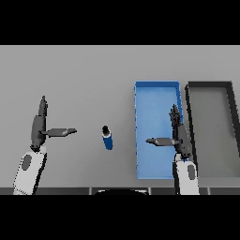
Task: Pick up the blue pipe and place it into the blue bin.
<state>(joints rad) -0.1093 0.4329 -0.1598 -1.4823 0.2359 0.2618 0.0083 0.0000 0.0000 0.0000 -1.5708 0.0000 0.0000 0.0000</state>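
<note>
- The flat grey bench (84,75) carries everything; its middle and left are bare apart from the pipe, so a hand has room to come at it from either side.
- A dark-rimmed grey rectangular bin (230,126) stands at the far right, just beside the blue one – it looks like a decoy for this task.
- The shallow blue rectangular bin (152,101), open at the top, lies right of centre and holds nothing that I can see; it is the goal.
- The right hand (177,136) hangs over the blue bin's right half – fingers straight and pointing away from the robot, thumb stuck out to the left, holding nothing. It would have to cross the bin's left wall to reach the pipe.
- The left hand (38,125) mirrors it at the bench's left: fingers straight, thumb out towards the pipe, empty, well apart from it.
- The short blue pipe with a dark cap (108,137) stands upright on the bench just left of the blue bin, untouched – the pick-up is not yet begun.
</note>
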